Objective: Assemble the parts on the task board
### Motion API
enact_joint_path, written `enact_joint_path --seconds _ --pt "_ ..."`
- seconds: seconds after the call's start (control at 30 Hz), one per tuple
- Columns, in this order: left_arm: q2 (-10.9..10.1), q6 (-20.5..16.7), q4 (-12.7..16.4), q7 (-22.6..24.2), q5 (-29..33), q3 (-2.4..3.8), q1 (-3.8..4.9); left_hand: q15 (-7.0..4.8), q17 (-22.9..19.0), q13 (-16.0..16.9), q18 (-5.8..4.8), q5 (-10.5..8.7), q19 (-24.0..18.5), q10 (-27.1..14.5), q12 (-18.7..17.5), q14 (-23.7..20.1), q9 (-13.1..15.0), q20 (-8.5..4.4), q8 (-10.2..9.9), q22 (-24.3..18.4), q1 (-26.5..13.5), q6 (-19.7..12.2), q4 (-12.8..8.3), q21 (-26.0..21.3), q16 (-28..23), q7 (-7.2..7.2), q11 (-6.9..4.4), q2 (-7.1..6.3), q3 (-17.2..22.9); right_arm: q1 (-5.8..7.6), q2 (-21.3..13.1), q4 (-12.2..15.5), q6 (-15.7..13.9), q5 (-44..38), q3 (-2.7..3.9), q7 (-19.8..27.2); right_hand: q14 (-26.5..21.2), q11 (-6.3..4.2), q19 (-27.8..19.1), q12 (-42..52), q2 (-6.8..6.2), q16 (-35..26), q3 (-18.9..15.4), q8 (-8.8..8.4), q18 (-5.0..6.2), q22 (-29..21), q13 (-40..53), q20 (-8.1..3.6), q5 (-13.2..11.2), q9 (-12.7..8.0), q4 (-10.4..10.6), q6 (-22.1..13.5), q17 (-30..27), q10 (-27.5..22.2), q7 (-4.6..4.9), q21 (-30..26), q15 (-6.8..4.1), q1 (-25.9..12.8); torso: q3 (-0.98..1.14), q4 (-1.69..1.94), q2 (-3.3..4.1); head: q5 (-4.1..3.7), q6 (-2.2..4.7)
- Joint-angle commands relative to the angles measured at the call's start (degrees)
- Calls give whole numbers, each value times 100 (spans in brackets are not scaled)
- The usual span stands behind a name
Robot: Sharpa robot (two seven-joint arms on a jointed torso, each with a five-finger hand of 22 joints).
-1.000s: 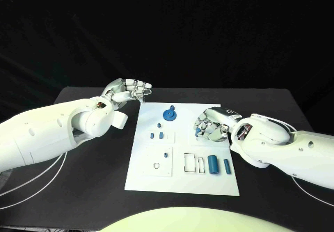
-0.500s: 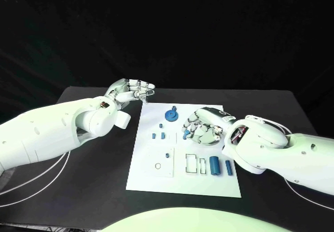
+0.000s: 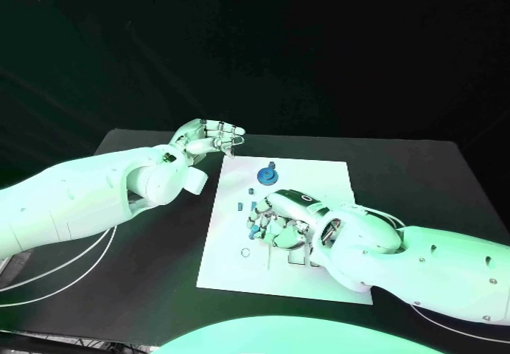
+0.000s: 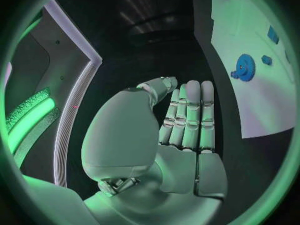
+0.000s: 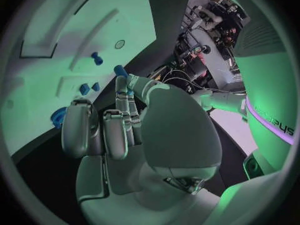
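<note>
Right hand (image 3: 278, 220) has travelled from the board's three o'clock side to its centre over the last second, and now is raised over the left-centre sockets. It pinches a small blue part (image 5: 120, 71) between thumb and a fingertip, the other fingers lying loosely alongside. Judgement: transport is still under way and insertion has not begun; which socket is the target cannot be told, since the hand covers that area.

Task board (image 3: 329, 177) lies mid-table. The blue gear (image 3: 267, 175) stands at its twelve o'clock, and small blue pegs (image 3: 249, 206) sit at ten o'clock of the right hand.

Left hand (image 3: 208, 137) remains raised off the board's eleven o'clock corner, fingers pressed together and curled, holding nothing, essentially unmoved. Judgement: it plays no part in this placement.
</note>
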Motion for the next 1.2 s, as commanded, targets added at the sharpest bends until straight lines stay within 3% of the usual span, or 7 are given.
enact_joint_path --seconds 0.03,0.2,0.47,1.2 --pt "25 101 2 40 -6 2 5 -8 -5 7 81 14 -13 -53 24 -35 -7 26 -7 5 25 -28 -33 33 -36 6 -3 25 6 -100 110 -71 -8 -192 -6 220 280 0 205 -40 7 7 14 272 -73 1034 6 -41 25 494 -37 -21 -2 25 15 -15 -26 -40 -5 2 6 47 -20" --pt "37 108 -1 39 -5 1 5 -8 -5 7 81 14 -13 -53 24 -35 -7 26 -7 5 25 -28 -33 33 -36 6 -3 25 6 -223 267 -216 38 -249 -28 252 280 1 206 -45 6 7 22 273 -74 1035 8 -40 29 499 -52 -25 -2 23 18 -12 -25 -43 -3 -1 5 91 -42" --pt "33 113 2 33 -5 1 5 -8 -5 7 81 14 -13 -53 24 -35 -7 26 -7 5 25 -28 -33 33 -36 6 -3 25 6 -315 361 -375 83 -287 -54 252 278 8 206 -58 -18 3 21 281 -75 1038 19 -36 45 519 -78 -36 -11 25 24 -10 -18 -102 -1 -5 9 120 -74" --pt "5 123 12 9 -4 1 6 -4 -8 6 78 13 -21 -57 32 -36 -10 28 -7 13 15 -29 -34 42 -37 8 -1 26 2 -354 395 -556 421 -546 -80 78 279 7 208 -65 -18 5 30 287 -77 1042 26 -34 70 530 -101 -40 -6 28 22 -1 -18 -117 0 -3 7 143 -134"
